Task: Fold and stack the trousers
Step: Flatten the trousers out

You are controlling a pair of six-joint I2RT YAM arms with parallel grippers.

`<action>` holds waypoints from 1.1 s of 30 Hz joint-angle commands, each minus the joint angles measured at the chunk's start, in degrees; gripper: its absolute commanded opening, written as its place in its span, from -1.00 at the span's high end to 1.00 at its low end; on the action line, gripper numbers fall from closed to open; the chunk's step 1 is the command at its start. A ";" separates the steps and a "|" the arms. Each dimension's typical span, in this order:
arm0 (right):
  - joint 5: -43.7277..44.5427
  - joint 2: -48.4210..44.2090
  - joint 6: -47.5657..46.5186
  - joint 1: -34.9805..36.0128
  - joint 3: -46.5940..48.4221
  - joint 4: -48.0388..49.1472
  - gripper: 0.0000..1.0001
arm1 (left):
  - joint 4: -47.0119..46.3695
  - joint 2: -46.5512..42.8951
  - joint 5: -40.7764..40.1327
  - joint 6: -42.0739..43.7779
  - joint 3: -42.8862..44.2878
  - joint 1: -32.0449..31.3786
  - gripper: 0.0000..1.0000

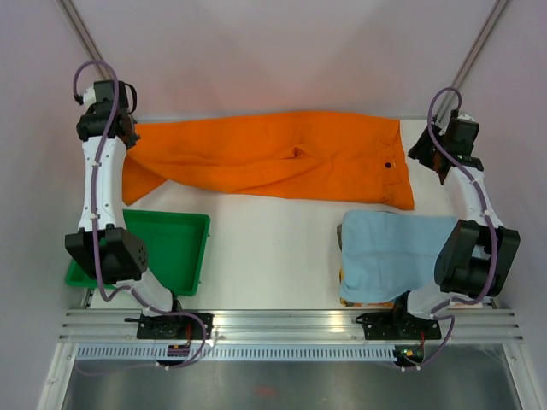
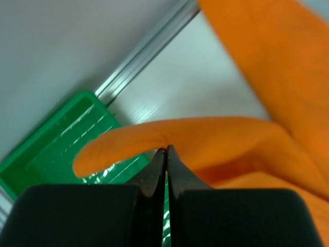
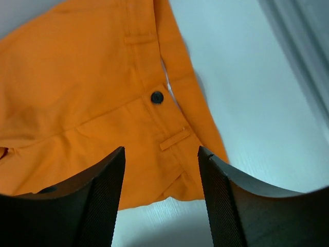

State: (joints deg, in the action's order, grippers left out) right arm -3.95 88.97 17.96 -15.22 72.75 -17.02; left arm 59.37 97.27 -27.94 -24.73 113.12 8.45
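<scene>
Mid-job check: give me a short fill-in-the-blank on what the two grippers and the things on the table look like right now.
1. The left gripper is shut on a fold of the ____ trousers.
2. The right gripper hovers over the waistband with its jaws ____.
3. The tray by the left arm is ____ in colour.
4. The light blue cloth lies in front of the ____ arm's base.

Missing words: orange; open; green; right.

Plain bright orange soft-fabric trousers point(image 1: 273, 158) with a dark round button point(image 3: 157, 96), green rectangular plastic tray point(image 1: 171, 243), plain light blue cloth point(image 1: 389, 248), white table point(image 1: 273, 256)
</scene>
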 commanded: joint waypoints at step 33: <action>-2.47 14.26 0.15 6.96 10.88 4.80 -0.96 | -20.44 12.03 32.26 6.97 -7.58 5.88 -0.99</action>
State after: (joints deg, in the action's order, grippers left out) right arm -9.08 96.42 17.43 -8.05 77.32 -13.87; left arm 38.59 102.52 4.97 -20.80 101.91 14.13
